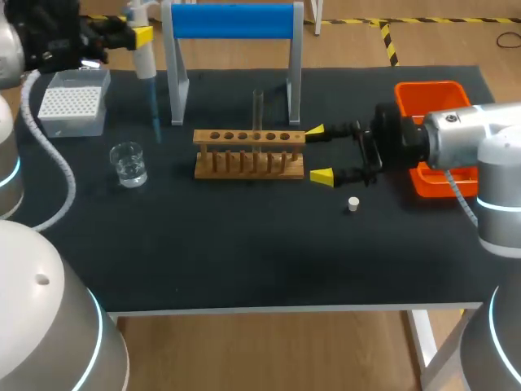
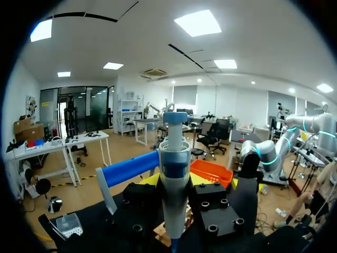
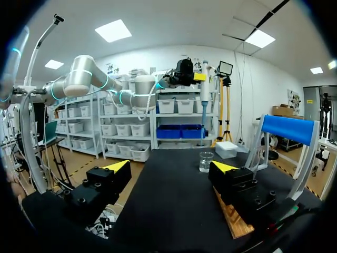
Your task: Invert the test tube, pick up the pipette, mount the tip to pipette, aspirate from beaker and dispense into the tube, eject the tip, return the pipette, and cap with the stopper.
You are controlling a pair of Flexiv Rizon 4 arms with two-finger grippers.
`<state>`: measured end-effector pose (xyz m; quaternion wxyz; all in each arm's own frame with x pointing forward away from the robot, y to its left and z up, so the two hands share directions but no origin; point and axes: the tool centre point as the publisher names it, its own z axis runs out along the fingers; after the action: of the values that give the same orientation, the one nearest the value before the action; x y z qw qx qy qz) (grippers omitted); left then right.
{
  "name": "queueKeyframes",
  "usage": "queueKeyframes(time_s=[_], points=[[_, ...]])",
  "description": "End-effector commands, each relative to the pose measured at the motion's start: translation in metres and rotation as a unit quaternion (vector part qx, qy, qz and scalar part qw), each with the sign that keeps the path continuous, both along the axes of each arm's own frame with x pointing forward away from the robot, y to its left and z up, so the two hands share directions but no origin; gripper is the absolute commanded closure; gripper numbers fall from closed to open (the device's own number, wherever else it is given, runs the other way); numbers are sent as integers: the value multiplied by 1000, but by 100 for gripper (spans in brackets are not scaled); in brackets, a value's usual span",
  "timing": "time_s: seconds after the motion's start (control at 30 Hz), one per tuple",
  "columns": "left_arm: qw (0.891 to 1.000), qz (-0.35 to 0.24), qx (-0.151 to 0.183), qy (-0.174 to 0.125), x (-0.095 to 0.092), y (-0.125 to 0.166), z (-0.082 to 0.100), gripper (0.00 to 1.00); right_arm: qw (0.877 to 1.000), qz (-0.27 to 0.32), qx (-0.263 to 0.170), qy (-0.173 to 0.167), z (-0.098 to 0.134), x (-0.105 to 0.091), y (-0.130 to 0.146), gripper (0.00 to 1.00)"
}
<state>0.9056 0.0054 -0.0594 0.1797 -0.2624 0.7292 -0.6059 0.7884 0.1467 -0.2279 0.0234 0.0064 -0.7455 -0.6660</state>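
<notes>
Showing a black table [image 1: 244, 244] from above. Clamping a white pipette [image 1: 145, 59] in the left gripper [image 1: 140, 37], high over the far left corner, fingers pressed on its body from both sides. Carrying a thin blue tip [image 1: 153, 106] on the pipette's lower end, hanging in the air between a white box [image 1: 73, 102] and a blue-barred stand [image 1: 232, 20]. Seen from the left wrist: pipette upright between the black finger blocks. Showing a clear beaker [image 1: 129, 163] with a little liquid near the left edge, in front of the box. Showing a wooden rack [image 1: 249, 153] mid-table, with one glass tube [image 1: 258, 110] upright in a hole right of centre; orientation impossible to tell. Holding nothing in the right gripper [image 1: 321, 153], fingers wide apart, fingertips just beside the rack's right end, the far one about touching its corner. Showing a small white stopper [image 1: 352, 204] on the table near the right gripper, toward the front edge. Showing an orange tray [image 1: 430, 86] near the far right corner.
</notes>
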Motion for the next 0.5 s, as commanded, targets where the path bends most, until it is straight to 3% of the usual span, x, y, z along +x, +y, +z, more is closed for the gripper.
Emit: queueKeyframes(time_s=[0.03, 0.5], points=[[1000, 1, -5, -6, -7, 22, -4, 100, 1000, 0, -1, 0, 1, -1, -1, 0], [999, 22, 12, -27, 8, 46, -9, 100, 1000, 0, -1, 0, 1, -1, -1, 0]])
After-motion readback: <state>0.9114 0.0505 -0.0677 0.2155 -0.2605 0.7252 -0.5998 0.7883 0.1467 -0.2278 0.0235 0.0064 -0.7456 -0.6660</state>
